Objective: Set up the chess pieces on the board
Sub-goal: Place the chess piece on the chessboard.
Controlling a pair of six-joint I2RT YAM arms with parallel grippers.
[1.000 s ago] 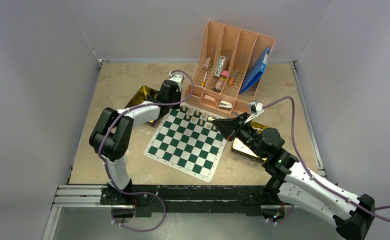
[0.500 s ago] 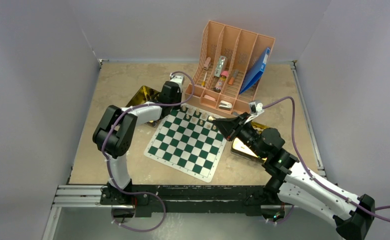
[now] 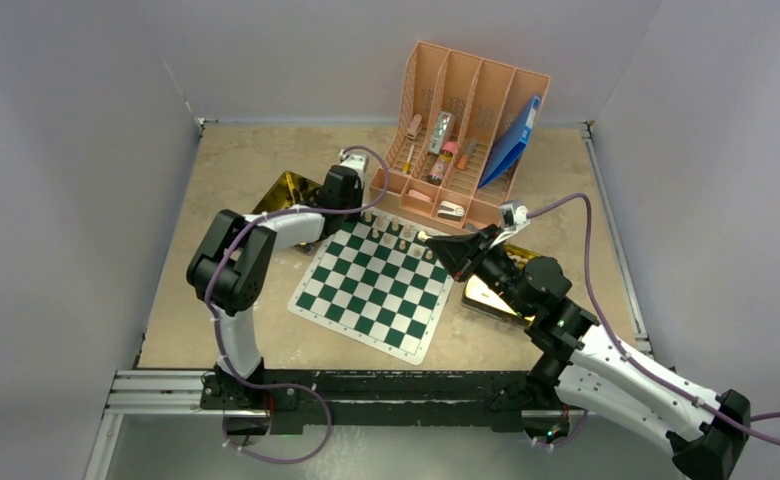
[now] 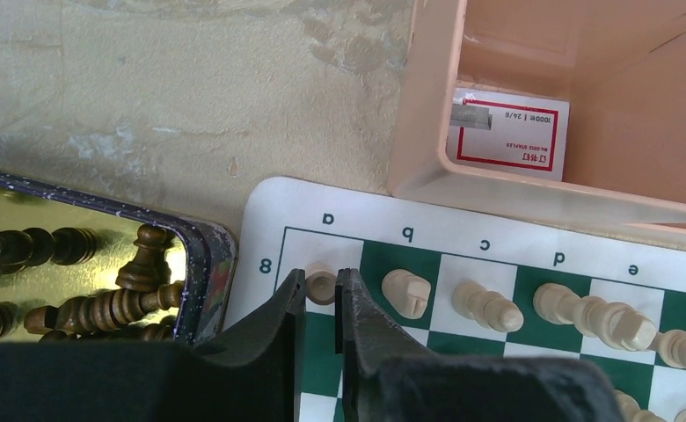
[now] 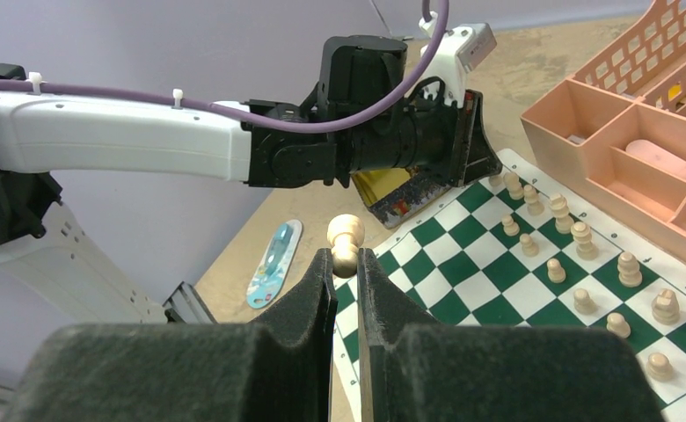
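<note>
At the far left corner of the board (image 4: 260,230), on the white square by the printed 8 and a, a pale piece (image 4: 322,283) is being released by the left gripper (image 4: 320,288), whose jaws are just opening at its two sides. The step is judged to be the setting down of this corner piece. It is best done with the base pressed flat and centred in the square before the jaws are eased apart only a little. The wrist is then best raised straight up, so that the neighbouring pale piece (image 4: 407,293) on the b square is not clipped and the peach organiser (image 4: 427,167) just beyond the board's far edge is not struck. A pale pawn (image 5: 346,236) is clenched by its stem in the right gripper (image 5: 346,264) and held in the air over the far right part of the board; it is better kept waiting there until the left arm is withdrawn, since both arms are crowded along one edge. Other pale chess pieces (image 5: 577,237) are stood in two rows along that edge, and dark ones (image 4: 102,303) are heaped in a gold tin (image 4: 203,264) on the bench (image 3: 236,170) just off the board's far left corner. Whether the corner piece's base touches the board cannot be told, as it is hidden by the fingers (image 4: 278,316); its kind is hard to make out from above; the pawn's foot is hidden between the pads; a second tin (image 3: 481,297) is largely covered by the right arm
</note>
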